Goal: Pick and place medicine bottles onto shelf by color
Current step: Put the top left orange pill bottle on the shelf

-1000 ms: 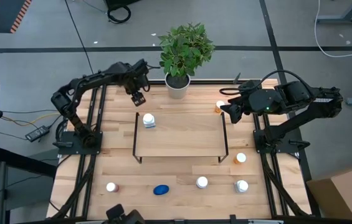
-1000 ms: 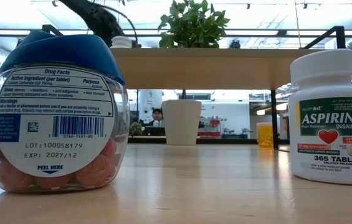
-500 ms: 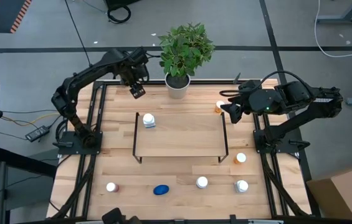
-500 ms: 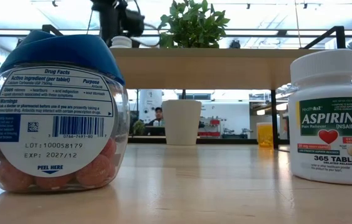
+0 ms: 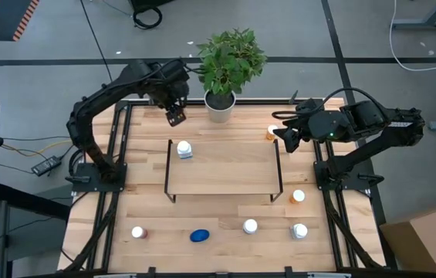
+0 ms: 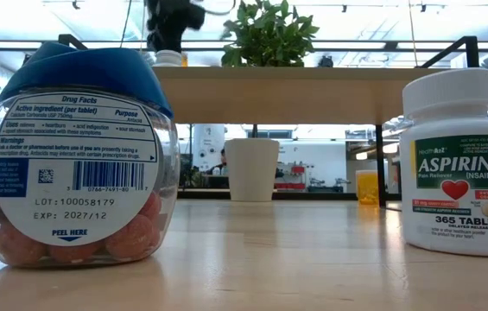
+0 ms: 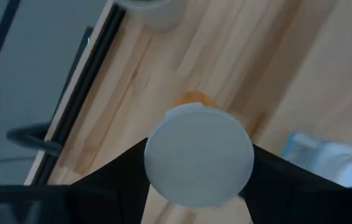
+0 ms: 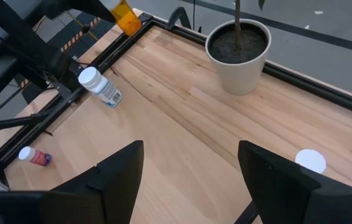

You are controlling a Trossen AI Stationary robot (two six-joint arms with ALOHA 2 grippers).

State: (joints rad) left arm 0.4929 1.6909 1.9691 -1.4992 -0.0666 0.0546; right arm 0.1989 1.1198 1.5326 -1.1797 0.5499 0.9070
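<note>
From above, the shelf [image 5: 221,174] carries one white-capped bottle [image 5: 184,148]; six more wait on the table (most of the sorting remains). The left gripper [image 5: 174,116] hangs near the plant pot [image 5: 219,106]. Its wrist view shows the fingers clamped around an orange bottle [image 7: 199,154]. The right gripper [image 8: 188,177] hovers spread, empty. The low view hides the right gripper's fingers.

the shelf [image 5: 225,166], a low light-wood platform with thin black rails, is placed in the middle of the table. one clear white-capped bottle [image 5: 184,148] is seen standing on its far left corner. an orange bottle [image 7: 199,155] with a white cap is held up in the air by the left gripper [image 5: 174,116]. six other bottles are spread on the table around the shelf.
</note>
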